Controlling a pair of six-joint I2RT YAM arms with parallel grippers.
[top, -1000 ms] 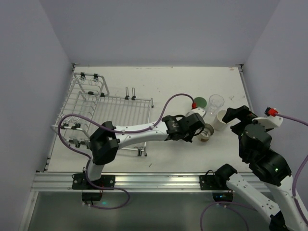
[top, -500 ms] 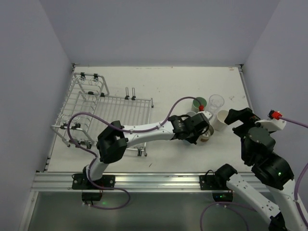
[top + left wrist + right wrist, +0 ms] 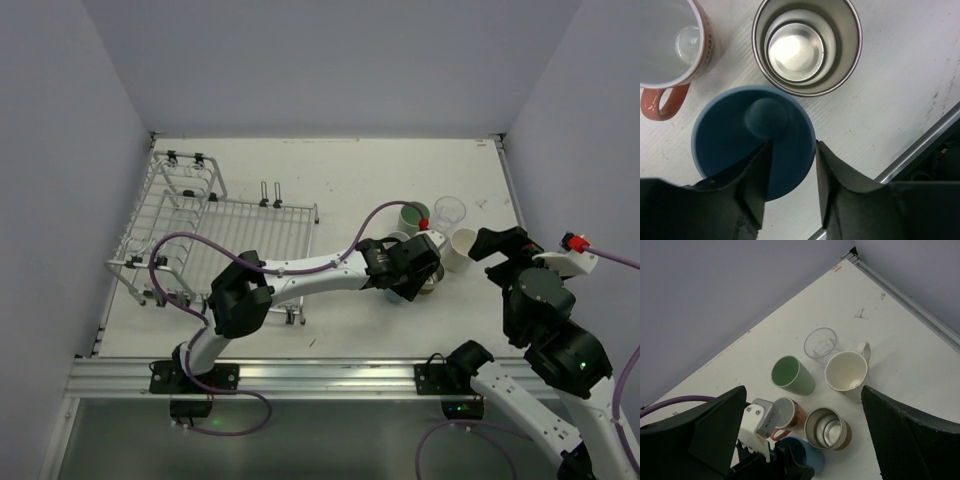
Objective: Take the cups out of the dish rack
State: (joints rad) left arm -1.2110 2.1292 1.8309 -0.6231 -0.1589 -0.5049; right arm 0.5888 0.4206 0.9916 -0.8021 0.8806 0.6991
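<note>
My left gripper (image 3: pixel 790 150) is opening at the rim of the blue cup (image 3: pixel 740 145), one finger inside and one outside. The cup stands low at the table beside a steel-lined brown cup (image 3: pixel 805 45) and an orange mug (image 3: pixel 670 40). From above, the left gripper (image 3: pixel 405 272) covers the blue cup. A pale green cup (image 3: pixel 790 374), a clear cup (image 3: pixel 821 344) and a cream mug (image 3: pixel 846 371) stand just behind. My right gripper (image 3: pixel 802 395) is open and empty, raised to the right of the group. The silver dish rack (image 3: pixel 200 235) sits at the far left.
The cups cluster tightly at centre right, close to the right arm (image 3: pixel 540 300). The left arm's purple cable (image 3: pixel 360 215) loops over the table. The metal front rail (image 3: pixel 920 145) runs just beyond the blue cup. Walls close in the left, back and right.
My left arm has swung right and slightly nearer with the blue cup, bringing it in beside the brown and orange cups. The right arm has drifted slightly.
</note>
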